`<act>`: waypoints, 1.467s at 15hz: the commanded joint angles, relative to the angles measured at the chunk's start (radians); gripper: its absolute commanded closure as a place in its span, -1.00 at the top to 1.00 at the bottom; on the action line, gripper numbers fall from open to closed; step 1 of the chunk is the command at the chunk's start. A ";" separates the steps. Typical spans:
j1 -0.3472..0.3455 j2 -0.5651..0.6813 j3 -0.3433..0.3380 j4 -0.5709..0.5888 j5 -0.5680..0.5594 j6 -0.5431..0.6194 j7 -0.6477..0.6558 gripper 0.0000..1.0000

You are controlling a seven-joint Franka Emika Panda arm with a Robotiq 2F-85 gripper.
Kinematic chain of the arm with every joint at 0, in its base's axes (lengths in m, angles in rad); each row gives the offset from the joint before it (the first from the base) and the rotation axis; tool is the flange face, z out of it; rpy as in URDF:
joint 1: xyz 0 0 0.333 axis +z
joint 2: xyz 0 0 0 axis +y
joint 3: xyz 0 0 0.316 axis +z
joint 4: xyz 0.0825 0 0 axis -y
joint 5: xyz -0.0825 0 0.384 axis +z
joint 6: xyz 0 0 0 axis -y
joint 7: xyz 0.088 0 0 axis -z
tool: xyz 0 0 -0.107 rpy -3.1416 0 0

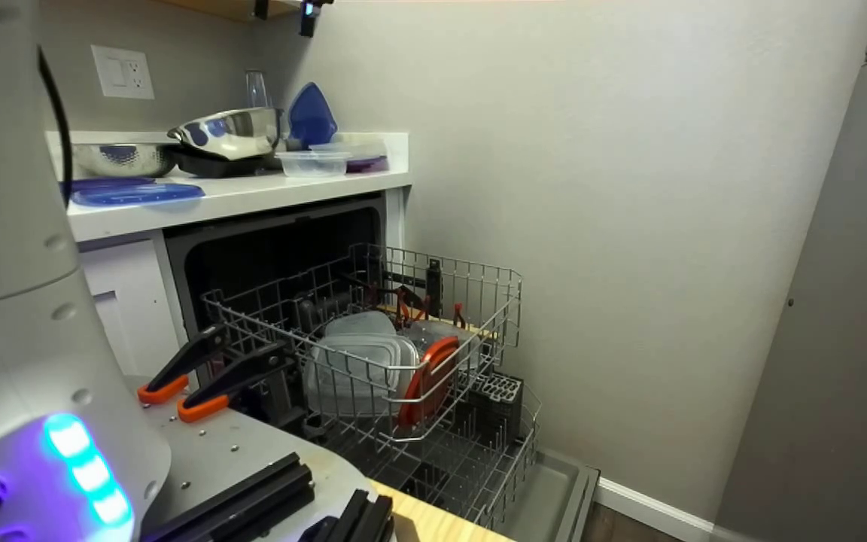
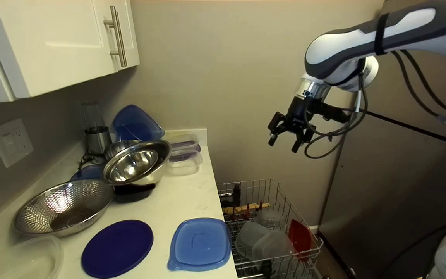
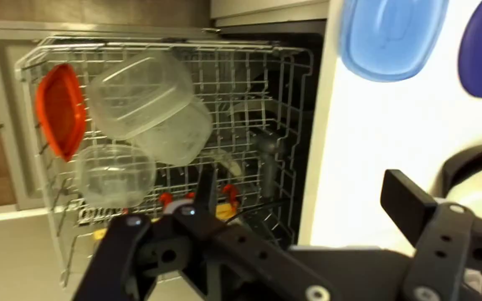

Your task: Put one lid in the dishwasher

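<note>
A flat medium-blue lid [image 2: 200,244] with rounded corners lies on the white counter close to its edge, beside the dishwasher. The wrist view has this lid [image 3: 391,37] at the top right. Below the counter is the dishwasher [image 1: 283,260], standing open, its grey wire rack [image 1: 518,316] pulled out. In an exterior view my gripper [image 2: 284,143] hangs in the air above the rack, well away from the lid. Its jaws are spread wide with nothing between them; the wrist view shows the gripper [image 3: 303,194] over the rack and counter edge.
In the rack sit clear containers [image 3: 140,94] and a red-orange lid [image 3: 61,110]. The counter holds a dark-blue round disc [image 2: 117,248], a perforated metal bowl [image 2: 66,207], steel bowls [image 2: 136,164] and clear tubs [image 2: 184,162]. A wall cabinet [image 2: 60,38] overhangs the counter.
</note>
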 commanded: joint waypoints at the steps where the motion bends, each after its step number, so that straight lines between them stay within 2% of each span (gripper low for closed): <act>1: 0.050 0.079 -0.007 0.021 0.176 0.010 -0.099 1.00; 4: 0.080 0.129 0.011 0.035 0.283 0.031 -0.214 1.00; 8: 0.082 0.182 0.023 0.071 0.365 0.025 -0.345 1.00; 9: 0.063 0.156 0.039 0.052 0.326 0.023 -0.278 1.00; 18: 0.060 0.169 0.042 0.058 0.329 0.023 -0.285 1.00; 22: 0.079 0.298 0.032 0.075 0.460 0.002 -0.403 1.00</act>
